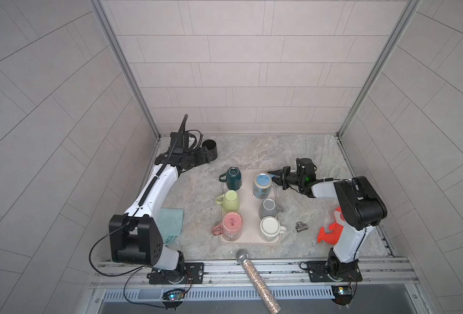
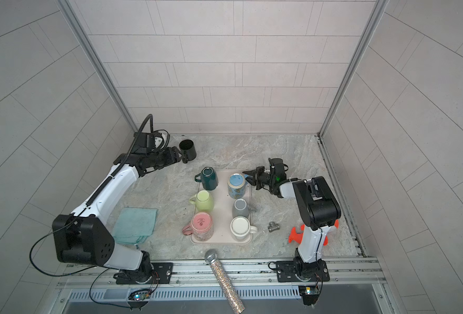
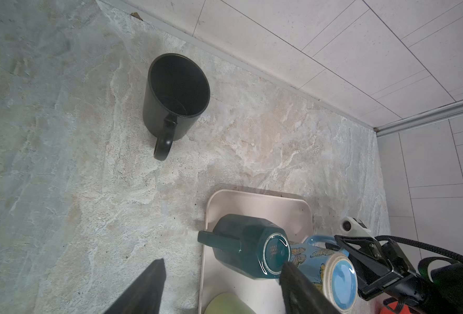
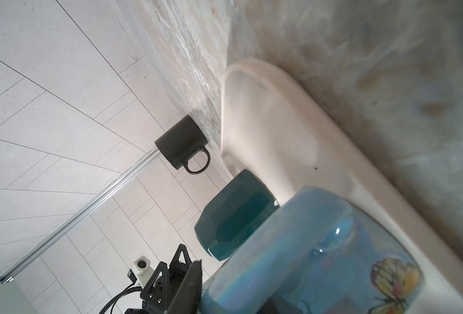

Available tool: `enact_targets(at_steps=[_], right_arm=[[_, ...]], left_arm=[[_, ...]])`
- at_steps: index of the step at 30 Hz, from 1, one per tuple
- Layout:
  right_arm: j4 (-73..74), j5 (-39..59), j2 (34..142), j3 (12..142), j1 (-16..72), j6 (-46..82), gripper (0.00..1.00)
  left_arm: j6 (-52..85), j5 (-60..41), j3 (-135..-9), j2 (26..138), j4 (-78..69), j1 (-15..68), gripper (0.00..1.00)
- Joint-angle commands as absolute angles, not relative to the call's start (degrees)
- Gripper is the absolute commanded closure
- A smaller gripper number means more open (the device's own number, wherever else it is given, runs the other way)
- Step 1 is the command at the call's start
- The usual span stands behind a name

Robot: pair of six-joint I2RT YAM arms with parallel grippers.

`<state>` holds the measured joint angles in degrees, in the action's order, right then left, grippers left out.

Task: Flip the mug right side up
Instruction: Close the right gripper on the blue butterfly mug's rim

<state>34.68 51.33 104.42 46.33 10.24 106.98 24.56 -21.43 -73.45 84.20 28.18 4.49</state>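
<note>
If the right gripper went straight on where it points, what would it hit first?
The right gripper would most likely meet the handle of the blue butterfly mug, right at its tips.

In both top views a back wall (image 1: pixel 252 68) of pale tiles fills the upper middle, laid in staggered rows with thin dark joints; a left wall (image 1: pixel 48 108) and a right wall (image 1: pixel 428 122) of the same tiles close the sides of the frame, their joints running aslant; a metal post (image 1: pixel 124 68) stands in each back corner and runs up out of the frame; the surface (image 1: pixel 252 152) at centre is marbled stone, grey with beige veins; a metal rail (image 1: pixel 219 269) borders its lower edge, and a slotted grille (image 1: pixel 211 294) lies below that; the light is soft and even, the shadows faint.
</note>
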Motion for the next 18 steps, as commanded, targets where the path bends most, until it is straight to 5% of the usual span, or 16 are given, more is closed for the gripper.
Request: enact_targets(at_steps=[1, 13, 18], right_arm=[[37.8, 49.8, 105.0, 47.3, 10.8, 111.8, 0.77], [43.2, 49.6, 106.9, 48.1, 11.7, 114.3, 1.00], [46.1, 49.6, 107.9, 49.3, 11.9, 115.1, 1.00]], left_arm=[[23.9, -21.5, -72.7, 83.7, 28.7, 4.0, 0.27], [24.0, -22.0, -72.6, 83.7, 28.8, 3.8, 0.27], [24.2, -22.2, -72.6, 83.7, 28.7, 3.7, 0.27]])
